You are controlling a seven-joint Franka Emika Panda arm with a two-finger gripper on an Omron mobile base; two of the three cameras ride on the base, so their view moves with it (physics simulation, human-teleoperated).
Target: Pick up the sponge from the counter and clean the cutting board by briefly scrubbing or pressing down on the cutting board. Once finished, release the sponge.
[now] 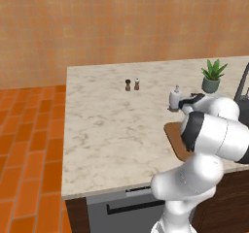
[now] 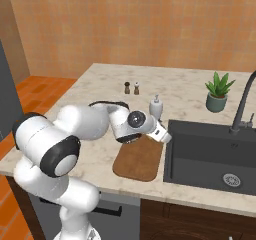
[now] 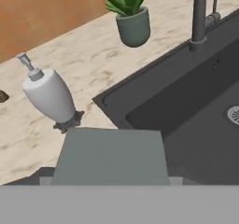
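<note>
The grey-blue sponge (image 3: 111,157) fills the bottom middle of the hand view, right where the fingers rise, and hides them. My gripper (image 2: 163,135) appears shut on it. The hand is held just above the far right corner of the brown cutting board (image 2: 139,162), pointing toward the sink. The board (image 1: 174,139) lies on the marble counter (image 1: 111,130) near its front edge, and my arm covers most of it in the left base view. I cannot tell whether the sponge touches the board.
A white soap dispenser (image 3: 48,97) stands just beyond the board. The dark sink (image 2: 215,154) with its faucet (image 2: 243,103) lies to the right. A potted plant (image 2: 217,95) sits behind it. Two small shakers (image 1: 132,85) stand at the back of the counter.
</note>
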